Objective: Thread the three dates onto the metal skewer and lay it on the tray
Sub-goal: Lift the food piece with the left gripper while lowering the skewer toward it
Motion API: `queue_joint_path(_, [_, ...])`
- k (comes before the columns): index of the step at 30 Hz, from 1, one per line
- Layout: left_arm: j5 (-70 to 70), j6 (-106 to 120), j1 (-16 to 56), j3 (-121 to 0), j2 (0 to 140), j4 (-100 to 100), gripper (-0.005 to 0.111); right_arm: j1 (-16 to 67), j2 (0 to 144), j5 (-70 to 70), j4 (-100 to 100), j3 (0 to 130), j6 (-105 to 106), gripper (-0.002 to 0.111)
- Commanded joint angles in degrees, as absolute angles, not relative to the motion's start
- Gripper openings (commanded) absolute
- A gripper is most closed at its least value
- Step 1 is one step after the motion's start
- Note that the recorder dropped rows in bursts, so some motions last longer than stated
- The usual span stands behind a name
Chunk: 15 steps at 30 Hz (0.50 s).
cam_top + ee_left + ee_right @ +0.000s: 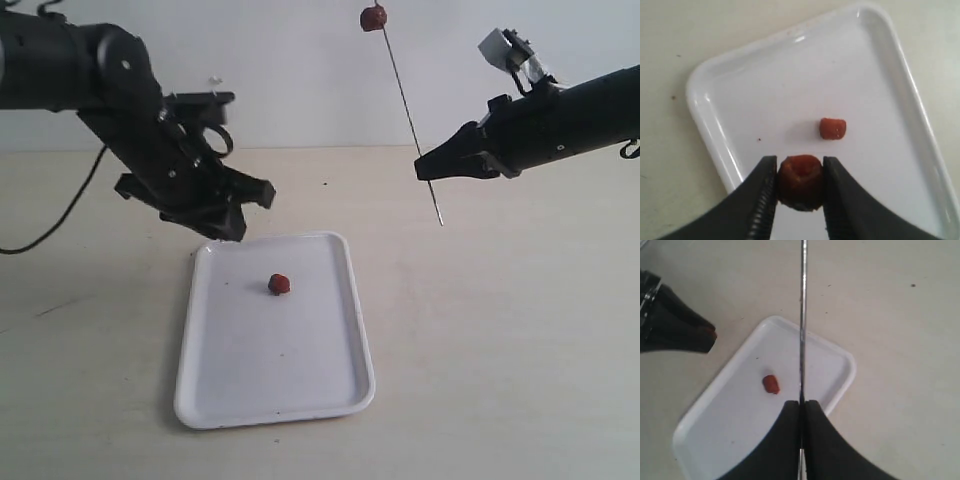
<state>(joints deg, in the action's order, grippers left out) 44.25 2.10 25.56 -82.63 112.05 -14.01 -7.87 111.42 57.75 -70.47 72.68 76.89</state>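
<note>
The white tray [275,380] lies on the table with one date [279,285] on it, also visible as the date [832,128] and the date [771,384]. My left gripper [800,172] hovers above the tray's far left corner, shut on a second date [801,182]. My right gripper [801,404], at the right and well above the table, is shut on the metal skewer [410,120], which stands steeply tilted. A third date [373,17] sits threaded at the skewer's upper end. The skewer [802,315] crosses the right wrist view over the tray [705,440].
The pale table [520,350] spreads around the tray. A black cable [60,215] trails from the left arm across the table's left side. A plain light wall stands behind.
</note>
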Motion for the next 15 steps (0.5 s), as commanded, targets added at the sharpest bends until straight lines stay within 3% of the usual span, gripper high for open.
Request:
queue_joint_path(1, [43.16, 7.31, 19.97, -82.61, 108.29, -22.88, 0.032, -5.66, 110.77, 61.62, -70.29, 72.31, 73.86, 0.0])
queue_joint_path(9, [41.07, 19.91, 8.92, -82.61, 106.31, -46.75, 0.031, 2.97, 110.77, 61.96, -69.37, 66.78, 71.49, 0.0])
queue_joint_path(15, [42.22, 26.63, 4.83, -82.61, 106.66, -58.43, 0.031, 10.41, 110.77, 60.79, -68.58, 64.95, 68.45, 0.0])
